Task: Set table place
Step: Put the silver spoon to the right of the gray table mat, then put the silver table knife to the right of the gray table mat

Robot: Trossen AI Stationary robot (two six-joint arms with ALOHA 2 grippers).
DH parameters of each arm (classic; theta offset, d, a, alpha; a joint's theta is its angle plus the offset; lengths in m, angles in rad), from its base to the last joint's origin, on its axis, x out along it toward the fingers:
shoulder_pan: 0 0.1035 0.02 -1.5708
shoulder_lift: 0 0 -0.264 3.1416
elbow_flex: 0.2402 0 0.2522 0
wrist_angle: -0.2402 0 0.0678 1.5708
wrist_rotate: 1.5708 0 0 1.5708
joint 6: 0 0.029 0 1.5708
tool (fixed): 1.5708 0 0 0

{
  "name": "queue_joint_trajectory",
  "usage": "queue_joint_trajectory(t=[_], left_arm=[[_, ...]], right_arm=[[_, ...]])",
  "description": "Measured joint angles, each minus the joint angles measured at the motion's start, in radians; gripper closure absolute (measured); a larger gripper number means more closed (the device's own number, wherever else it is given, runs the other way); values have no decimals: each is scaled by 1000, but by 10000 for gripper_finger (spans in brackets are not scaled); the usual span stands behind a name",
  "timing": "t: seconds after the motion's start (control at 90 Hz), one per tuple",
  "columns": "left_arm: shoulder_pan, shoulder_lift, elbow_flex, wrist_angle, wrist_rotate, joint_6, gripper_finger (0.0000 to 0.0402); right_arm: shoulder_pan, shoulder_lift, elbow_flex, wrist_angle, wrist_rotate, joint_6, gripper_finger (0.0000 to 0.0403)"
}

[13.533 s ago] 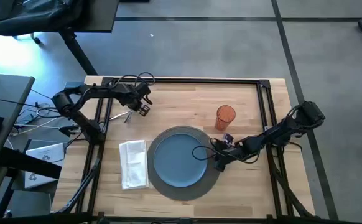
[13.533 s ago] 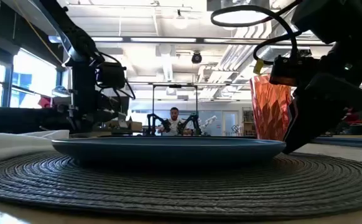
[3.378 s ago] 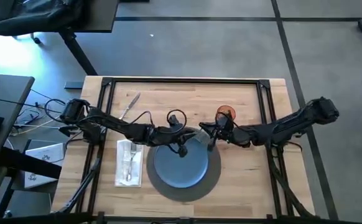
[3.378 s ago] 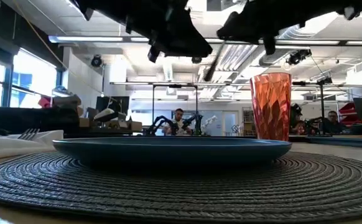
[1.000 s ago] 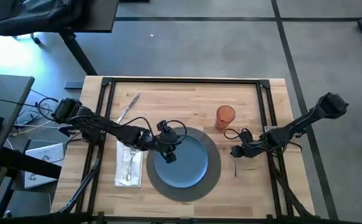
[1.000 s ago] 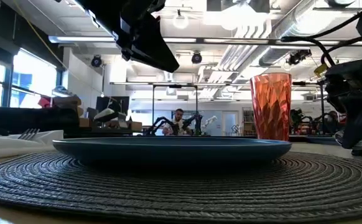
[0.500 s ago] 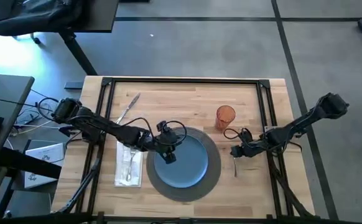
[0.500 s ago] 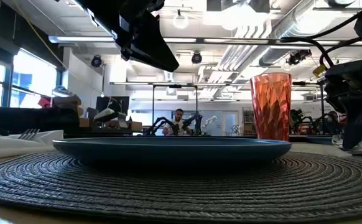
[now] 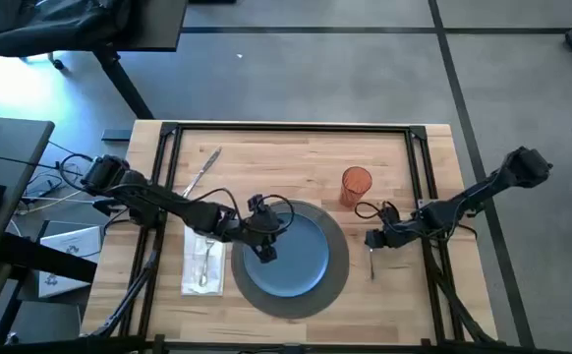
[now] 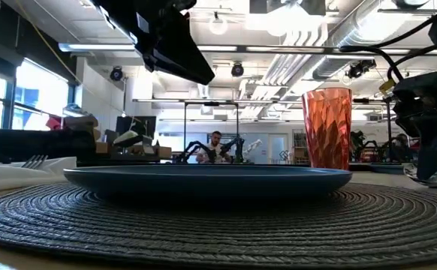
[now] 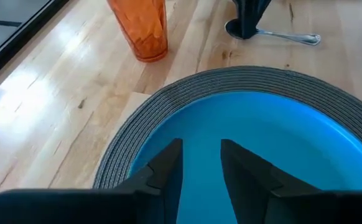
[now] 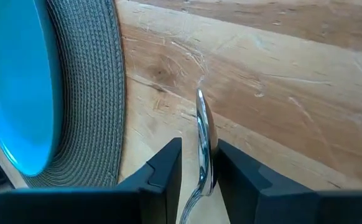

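The round dark grey woven place mat (image 9: 340, 280) lies on the wooden table (image 9: 296, 147), with a blue plate (image 9: 296, 265) resting on it. A metal spoon (image 9: 371, 267) is tipped up on its edge just right of the mat. My right gripper (image 9: 371, 240) points down over the spoon's far end, open. In the right wrist view its fingers stand on either side of the spoon (image 12: 203, 134). My left gripper (image 9: 263, 250) hovers above the plate's left part, open and empty (image 11: 201, 149).
An orange faceted cup (image 9: 356, 185) stands beyond the mat's right side. A white napkin (image 9: 190, 270) with a fork (image 9: 205, 258) on it lies left of the mat. A knife (image 9: 202, 169) lies at the far left. Black frame bars run along the table's edges.
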Motion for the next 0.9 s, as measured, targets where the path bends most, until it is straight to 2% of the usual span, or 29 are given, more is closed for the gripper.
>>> queue_joint_trajectory(t=[0.133, 0.333, 0.444, 0.7, 0.9], left_arm=[[-3, 0, 0, 0, 0, 0, 307], [-7, 0, 0, 0, -1, 9, 307], [-7, 0, 0, 0, -1, 16, 307], [-7, 0, 0, 0, 0, 11, 307], [-7, 0, 0, -1, 0, 16, 307]], right_arm=[[1, 0, 28, -51, -12, 0, 320], [2, 3, 132, -294, -15, -26, 320], [2, 2, 156, -372, -14, -26, 320], [1, 2, 162, -349, 3, -56, 320], [1, 1, 274, -420, -13, -158, 320]])
